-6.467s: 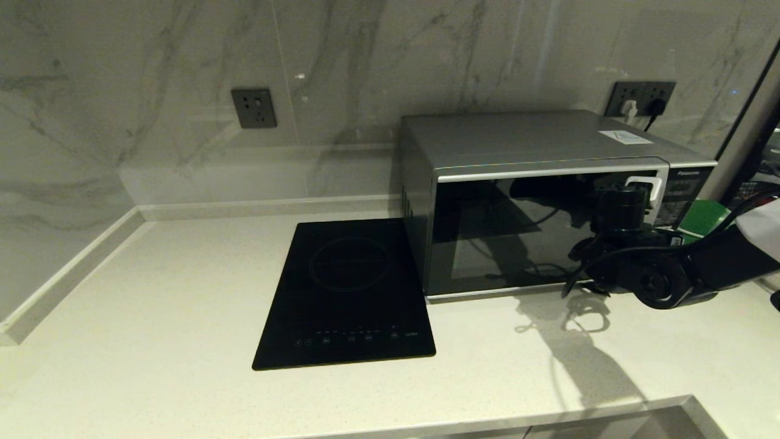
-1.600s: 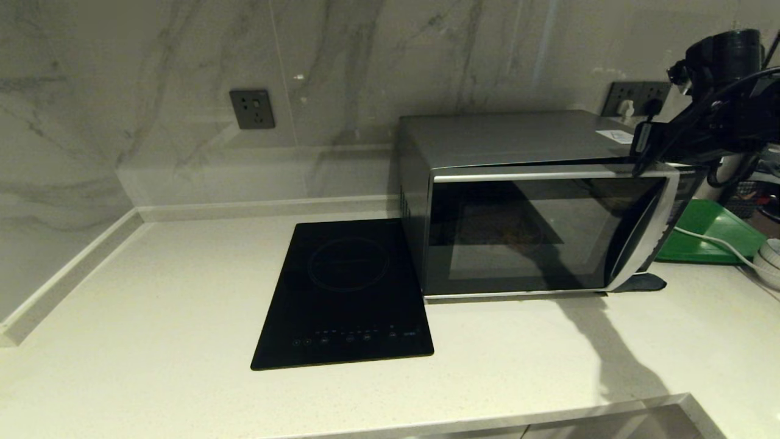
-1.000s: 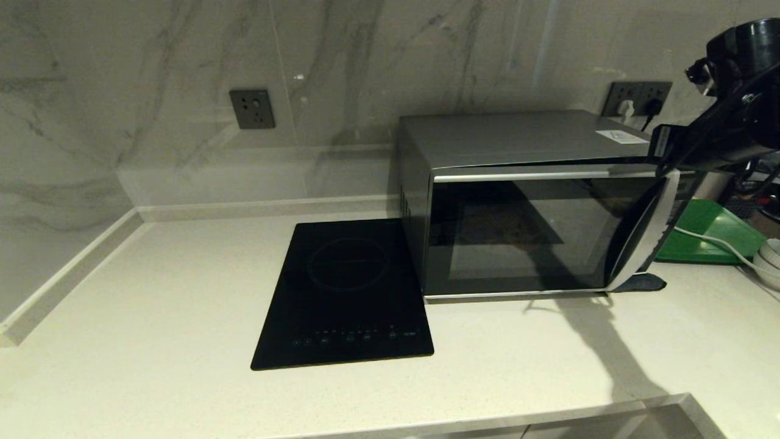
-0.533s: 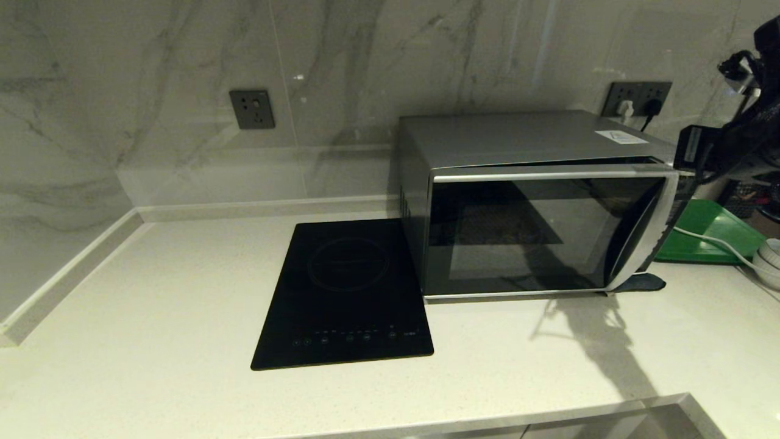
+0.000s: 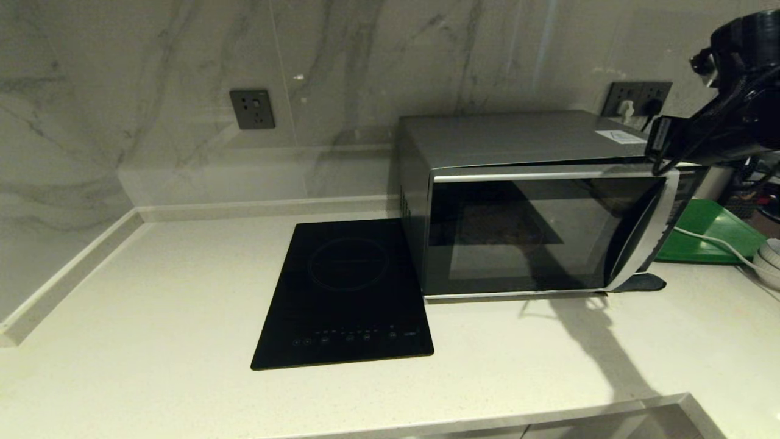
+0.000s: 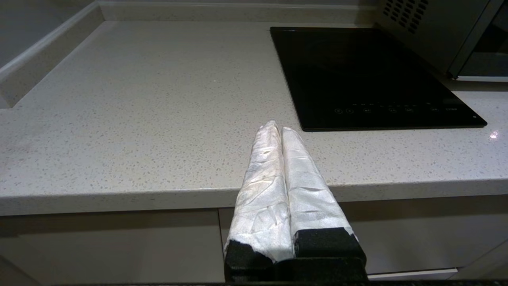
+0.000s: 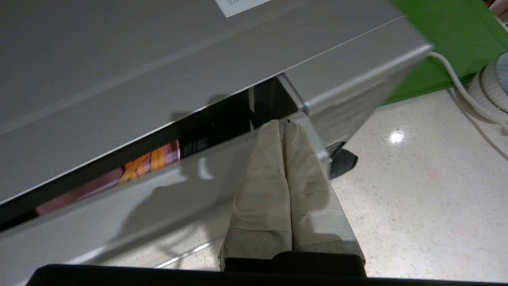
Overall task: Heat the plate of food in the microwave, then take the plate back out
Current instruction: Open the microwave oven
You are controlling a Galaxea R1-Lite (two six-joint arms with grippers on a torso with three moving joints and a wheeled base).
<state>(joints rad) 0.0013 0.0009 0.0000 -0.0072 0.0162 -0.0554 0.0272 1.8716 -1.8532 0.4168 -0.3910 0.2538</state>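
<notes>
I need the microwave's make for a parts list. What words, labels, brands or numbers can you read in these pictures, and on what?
Nothing can be read for certain.
White sticker on top of the microwave: print too small to read.
Microwave's button panel: hidden behind the ajar door; no brand name shows.
Cooktop front edge: a row of touch symbols and a tiny word, too small to read.
Wall sockets: no writing visible.

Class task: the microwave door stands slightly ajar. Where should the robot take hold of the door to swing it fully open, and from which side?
Probably the microwave door's free right-hand edge, by the curved silver handle strip, coming from the right. The gap opens there, and the shut right gripper sits at that top corner.
</notes>
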